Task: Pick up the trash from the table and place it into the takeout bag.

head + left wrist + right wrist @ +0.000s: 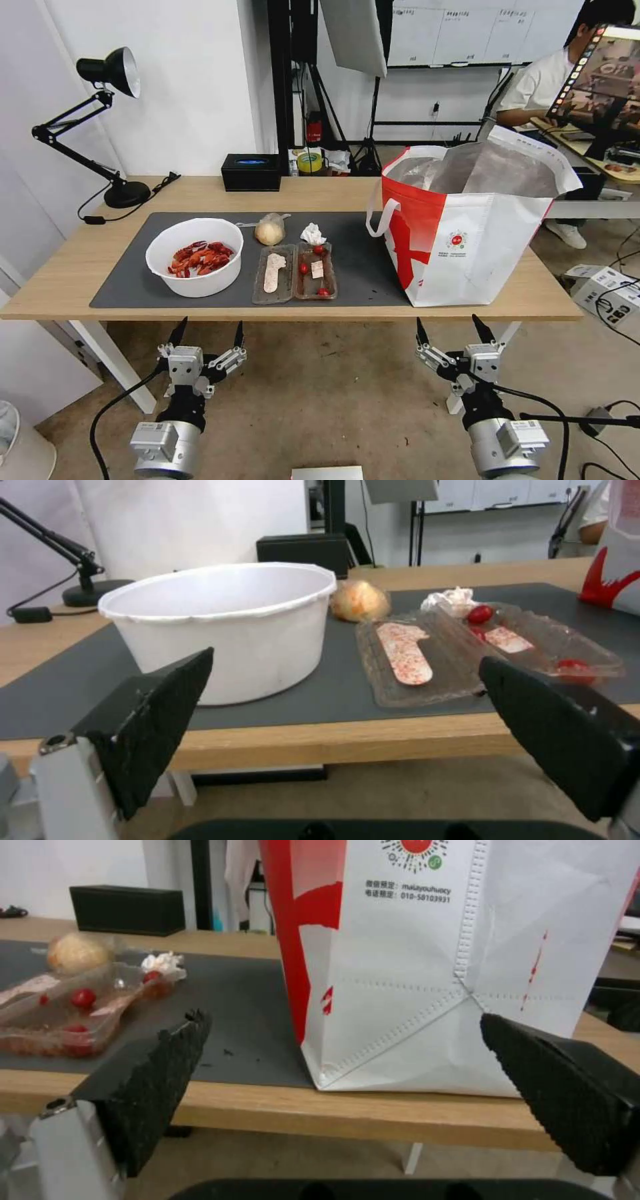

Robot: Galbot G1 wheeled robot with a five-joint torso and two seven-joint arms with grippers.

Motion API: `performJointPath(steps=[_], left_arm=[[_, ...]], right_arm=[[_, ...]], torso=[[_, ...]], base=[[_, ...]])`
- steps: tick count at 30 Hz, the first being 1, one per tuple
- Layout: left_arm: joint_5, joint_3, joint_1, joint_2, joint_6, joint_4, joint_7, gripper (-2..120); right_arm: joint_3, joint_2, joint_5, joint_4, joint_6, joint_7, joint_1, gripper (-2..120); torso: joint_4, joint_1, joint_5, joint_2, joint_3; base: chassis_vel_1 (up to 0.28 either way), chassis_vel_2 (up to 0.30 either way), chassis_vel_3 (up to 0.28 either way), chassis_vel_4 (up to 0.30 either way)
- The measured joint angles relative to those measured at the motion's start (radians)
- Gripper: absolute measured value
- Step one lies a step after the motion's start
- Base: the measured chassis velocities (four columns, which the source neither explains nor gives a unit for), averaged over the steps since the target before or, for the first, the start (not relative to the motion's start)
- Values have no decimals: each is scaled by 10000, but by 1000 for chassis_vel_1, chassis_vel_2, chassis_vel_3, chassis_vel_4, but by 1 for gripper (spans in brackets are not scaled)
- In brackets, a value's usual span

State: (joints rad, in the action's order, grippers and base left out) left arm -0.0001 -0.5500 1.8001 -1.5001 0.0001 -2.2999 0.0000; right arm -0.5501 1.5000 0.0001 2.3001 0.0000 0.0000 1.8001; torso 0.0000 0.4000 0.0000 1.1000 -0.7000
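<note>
scene: long light-wood table with a large dark grey mat, all the trash on it and nothing yet lifted.
trash: white round bowl of red crayfish shells on the mat's left; clear plastic tray with cherry tomatoes beside it; clear bag of beige bun and crumpled white tissue just behind the tray.
bag: large boxy white takeout bag with red side panels, upright on the right end, foil-lined mouth open.
grippers: left gripper low before the table edge facing the bowl, fingers spread, empty; right gripper likewise before the bag, fingers spread, empty.
step: judged the first reach; likely best to start with a light piece, and to keep the bowl level so shells stay in.
writing: round red logo with "010-58103931" beneath; the letters above it too small to read surely.
</note>
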Motion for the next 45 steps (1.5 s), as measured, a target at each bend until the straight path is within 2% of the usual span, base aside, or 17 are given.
performJointPath(steps=[26,28,30,32,33,36,37,40,41,43,45], left_arm=[[-5,0,-1,1,3,0,-2,100],[-166,-9,-70,73,121,0,-60,100],[-288,-23,-129,130,221,12,-116,100],[-1030,-118,-513,499,832,98,-454,100],[-1030,-118,-513,499,832,98,-454,100],[-2484,-299,-1243,1205,2018,275,-1120,100],[-2484,-299,-1243,1205,2018,275,-1120,100],[-3470,-416,-1740,1686,2822,399,-1557,100],[-3470,-416,-1740,1686,2822,399,-1557,100],[-3973,-489,-1948,1895,2569,449,-1695,100],[-4060,-500,-1966,1914,2398,448,-1697,100]], right_arm=[[12,-93,58,-25,-21,2,-63,100],[100,-592,439,-205,-276,86,-464,100],[136,-771,584,-268,-375,121,-616,100],[299,-1609,1240,-568,-820,275,-1299,100],[299,-1609,1240,-568,-820,275,-1299,100],[554,-2947,2291,-1044,-1533,536,-2398,100],[554,-2947,2291,-1044,-1533,536,-2398,100],[725,-3873,3018,-1378,-2024,713,-3153,100],[725,-3873,3018,-1378,-2024,713,-3153,100],[941,-4653,3649,-1705,-2335,871,-3869,100],[1102,-4747,3769,-1800,-2240,884,-4077,100]], torso=[[-1,0,0,0,0],[-1,-1,-1,1,0],[1,-1,2,0,0],[1,0,0,0,0],[1,0,0,0,0],[0,0,1,0,-1],[0,0,1,0,-1],[0,0,1,-1,-2],[0,0,1,-1,-2],[-1,2,-9,-2,-2],[2,2,0,-2,-2]], base=[[0,0,0,0],[0,0,0,0],[0,0,0,0],[0,0,0,0],[0,0,0,0],[0,0,0,0],[0,0,0,0],[0,0,0,0],[0,0,0,0],[0,0,0,0],[0,0,0,0]])
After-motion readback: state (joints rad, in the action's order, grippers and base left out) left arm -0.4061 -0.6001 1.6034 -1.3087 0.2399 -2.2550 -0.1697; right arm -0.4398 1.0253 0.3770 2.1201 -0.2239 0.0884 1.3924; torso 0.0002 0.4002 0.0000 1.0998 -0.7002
